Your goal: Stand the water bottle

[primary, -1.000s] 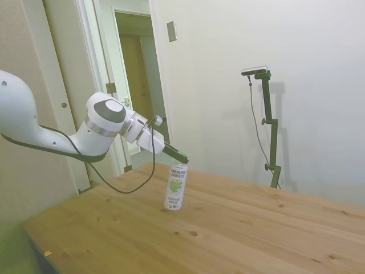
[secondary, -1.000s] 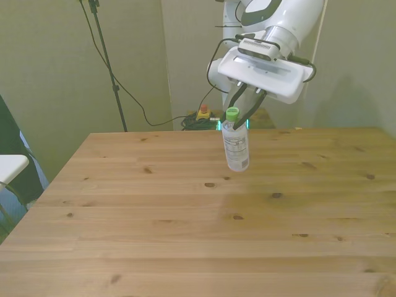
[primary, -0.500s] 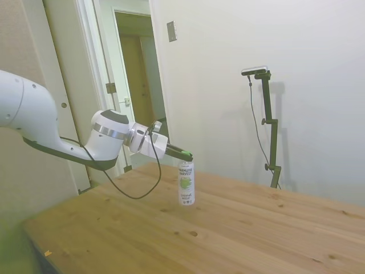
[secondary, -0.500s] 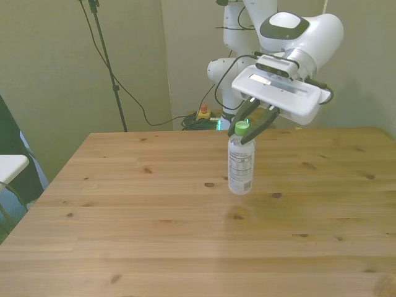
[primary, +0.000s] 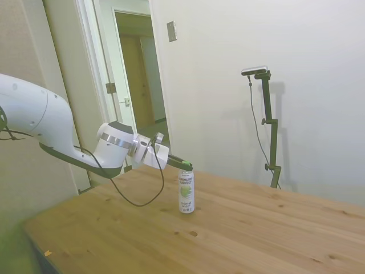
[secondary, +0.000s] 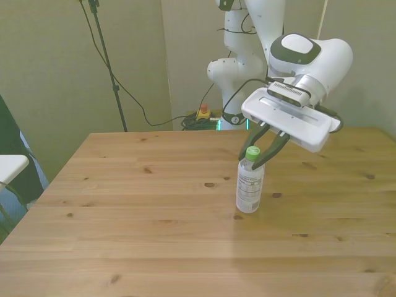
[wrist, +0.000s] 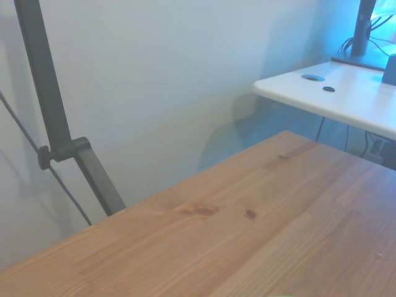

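The water bottle (secondary: 250, 187) (primary: 186, 193) is upright with its base on the wooden table (secondary: 154, 223), near the middle. It has a white label with a green mark and a green cap (secondary: 252, 151). My gripper (secondary: 259, 155) (primary: 185, 165) reaches in nearly level and is shut on the bottle's cap and neck. The wrist view shows table boards and a wall, not the bottle.
A white table (wrist: 334, 93) shows beyond the wooden table's edge in the wrist view. Cables and a red button box (secondary: 203, 113) lie on the floor by the robot's base. A white object (secondary: 11, 167) sits at the front view's left edge.
The gripper carried the bottle toward the front view's right and nearer the camera while lowering it. The bottle went from hanging tilted above the table to standing on it.
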Available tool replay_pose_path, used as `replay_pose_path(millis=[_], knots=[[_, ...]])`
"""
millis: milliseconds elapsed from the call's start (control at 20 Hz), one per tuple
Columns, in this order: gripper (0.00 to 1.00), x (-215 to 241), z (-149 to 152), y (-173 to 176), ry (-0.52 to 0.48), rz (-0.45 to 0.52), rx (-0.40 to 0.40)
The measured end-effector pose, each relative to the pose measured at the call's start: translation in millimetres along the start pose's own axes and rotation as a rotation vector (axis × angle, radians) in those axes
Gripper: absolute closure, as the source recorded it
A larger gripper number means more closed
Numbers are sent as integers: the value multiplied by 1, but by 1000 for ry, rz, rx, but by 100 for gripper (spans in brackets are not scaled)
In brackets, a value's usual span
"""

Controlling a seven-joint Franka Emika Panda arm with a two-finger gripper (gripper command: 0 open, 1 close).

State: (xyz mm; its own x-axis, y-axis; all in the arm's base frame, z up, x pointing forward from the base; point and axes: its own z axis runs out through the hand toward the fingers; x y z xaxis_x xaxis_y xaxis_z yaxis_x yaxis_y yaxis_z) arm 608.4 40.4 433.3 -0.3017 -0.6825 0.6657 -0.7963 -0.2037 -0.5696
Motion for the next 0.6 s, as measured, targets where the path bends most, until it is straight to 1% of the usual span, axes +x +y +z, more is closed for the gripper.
replay_pose_path(millis=[600], knots=[[0,-8,-9,7,-9,-20,4]])
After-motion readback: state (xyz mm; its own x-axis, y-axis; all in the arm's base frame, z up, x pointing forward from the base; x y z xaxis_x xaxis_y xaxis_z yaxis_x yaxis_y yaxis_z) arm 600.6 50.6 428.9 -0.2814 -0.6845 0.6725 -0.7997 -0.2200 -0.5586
